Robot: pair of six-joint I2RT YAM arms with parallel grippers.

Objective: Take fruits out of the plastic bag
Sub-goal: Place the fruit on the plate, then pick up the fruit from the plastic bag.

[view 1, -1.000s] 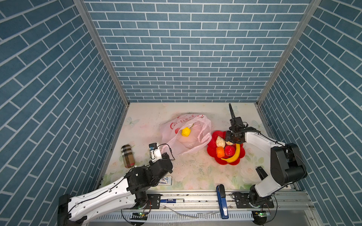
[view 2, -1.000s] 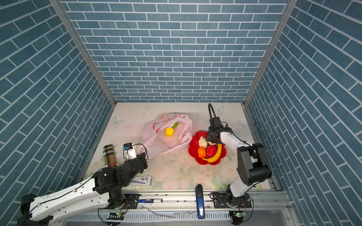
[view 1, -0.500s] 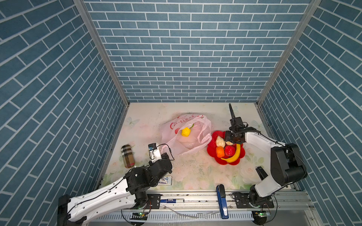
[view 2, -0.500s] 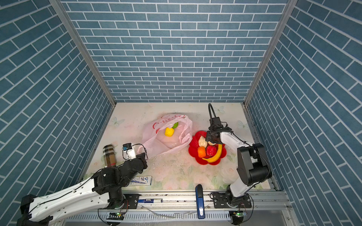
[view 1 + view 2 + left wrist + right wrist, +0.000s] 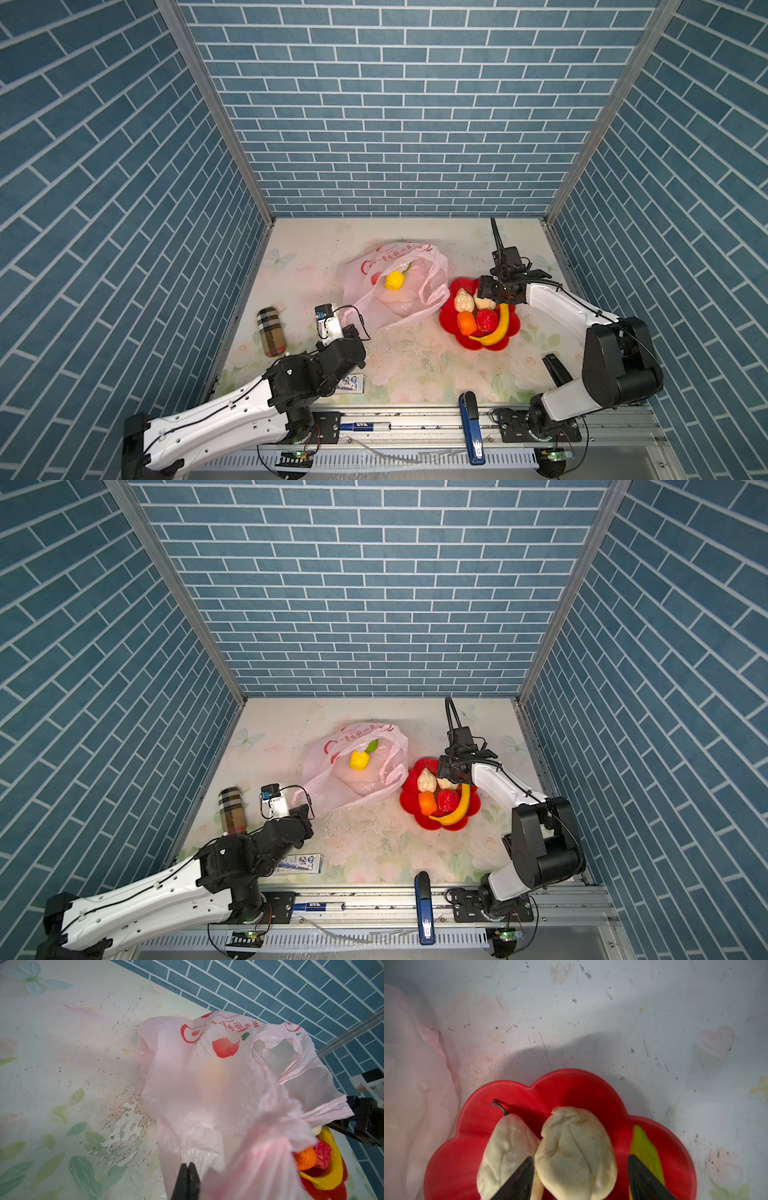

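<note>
While left gripper apparently pinches bag, right gripper straddles beige fruit

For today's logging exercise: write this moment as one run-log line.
left gripper: shut on plastic bag | right gripper: open around beige fruit on red plate | yellow fruit: in plastic bag

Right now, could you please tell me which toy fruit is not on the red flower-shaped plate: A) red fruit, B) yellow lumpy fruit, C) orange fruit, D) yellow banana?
B: the yellow lumpy fruit lies in the translucent pale-pink plastic bag, apart from the red flower-shaped plate holding the others.
</note>
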